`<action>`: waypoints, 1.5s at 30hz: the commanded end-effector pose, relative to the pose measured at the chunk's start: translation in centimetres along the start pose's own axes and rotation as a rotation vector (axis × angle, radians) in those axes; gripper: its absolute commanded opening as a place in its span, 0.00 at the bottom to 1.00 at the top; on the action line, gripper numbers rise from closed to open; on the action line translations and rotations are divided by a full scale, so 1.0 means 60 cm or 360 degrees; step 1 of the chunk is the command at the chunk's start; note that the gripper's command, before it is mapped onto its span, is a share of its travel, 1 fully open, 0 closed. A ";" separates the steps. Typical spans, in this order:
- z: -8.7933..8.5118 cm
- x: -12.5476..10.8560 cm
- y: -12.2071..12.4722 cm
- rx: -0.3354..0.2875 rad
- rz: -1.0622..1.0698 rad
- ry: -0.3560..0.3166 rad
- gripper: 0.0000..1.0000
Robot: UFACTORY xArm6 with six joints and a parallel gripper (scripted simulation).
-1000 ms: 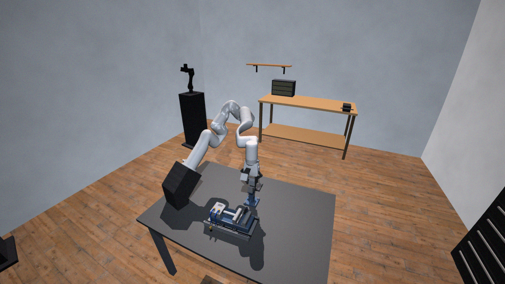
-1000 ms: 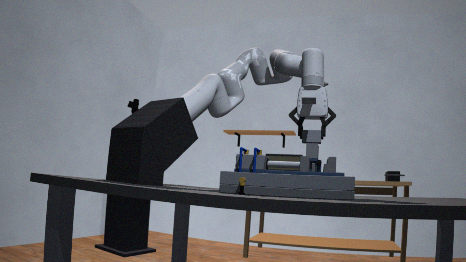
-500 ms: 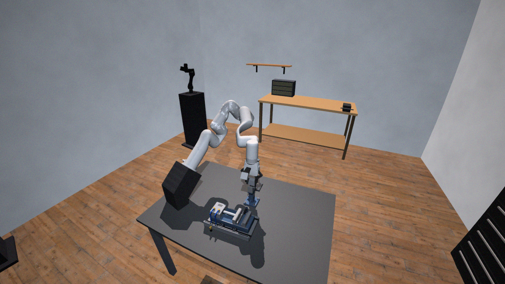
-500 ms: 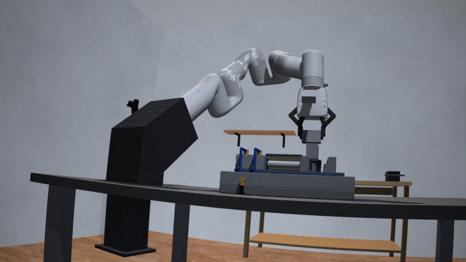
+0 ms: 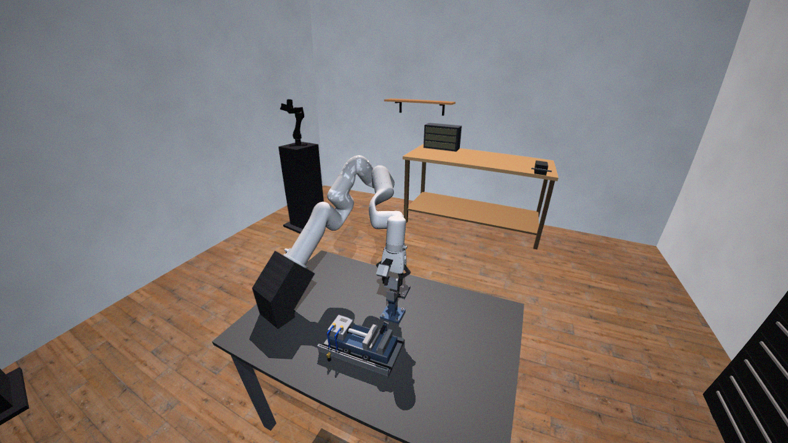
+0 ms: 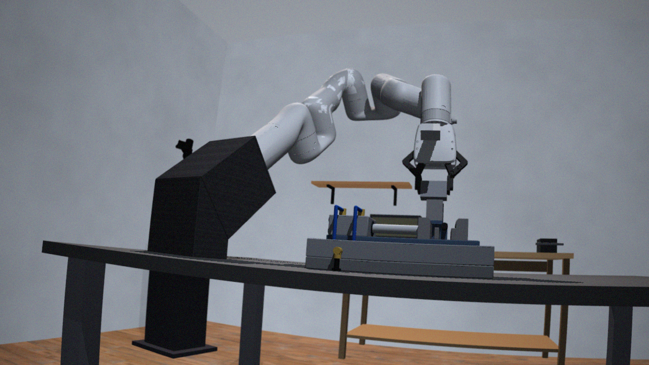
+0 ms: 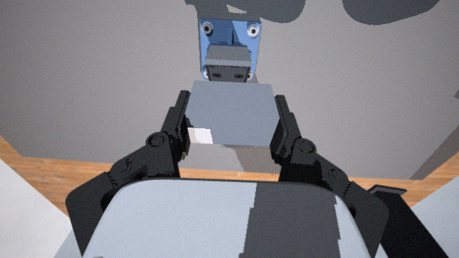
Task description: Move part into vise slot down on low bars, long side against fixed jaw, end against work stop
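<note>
My gripper (image 6: 433, 189) points down at a slant and is shut on the part (image 7: 231, 112), a plain grey block held across its width. It also shows in the top view (image 5: 398, 286). The block hangs right over the V-block (image 7: 227, 61), a grey rest on a small blue base (image 5: 394, 314) behind the vise. I cannot tell whether the block touches the rest. The slot is not visible. The vise (image 5: 364, 340) stands open on its grey base at the table's front, with the air cylinder (image 6: 393, 229) on its left side.
The arm's black angled pedestal (image 5: 281, 295) stands at the table's left rear. Two blue hoses (image 6: 345, 220) rise at the cylinder end of the vise. A wooden workbench (image 5: 479, 189) and a black column with a camera (image 5: 300, 184) stand farther back on the floor.
</note>
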State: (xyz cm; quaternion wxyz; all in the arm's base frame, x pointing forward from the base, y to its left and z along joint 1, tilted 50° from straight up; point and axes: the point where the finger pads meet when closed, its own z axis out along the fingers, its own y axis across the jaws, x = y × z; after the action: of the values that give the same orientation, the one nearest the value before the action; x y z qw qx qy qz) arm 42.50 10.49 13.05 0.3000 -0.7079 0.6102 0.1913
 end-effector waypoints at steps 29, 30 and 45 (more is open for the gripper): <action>0.000 -0.006 -0.001 0.0001 0.0002 0.0588 0.00; 0.000 -0.007 -0.001 0.0002 0.0002 0.0604 0.00; 0.001 -0.008 -0.001 0.0001 0.0002 0.0785 0.00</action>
State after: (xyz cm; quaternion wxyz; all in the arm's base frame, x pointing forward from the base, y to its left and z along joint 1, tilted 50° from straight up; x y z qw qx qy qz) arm 42.43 10.92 13.26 0.1584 -0.7329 0.6610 0.0294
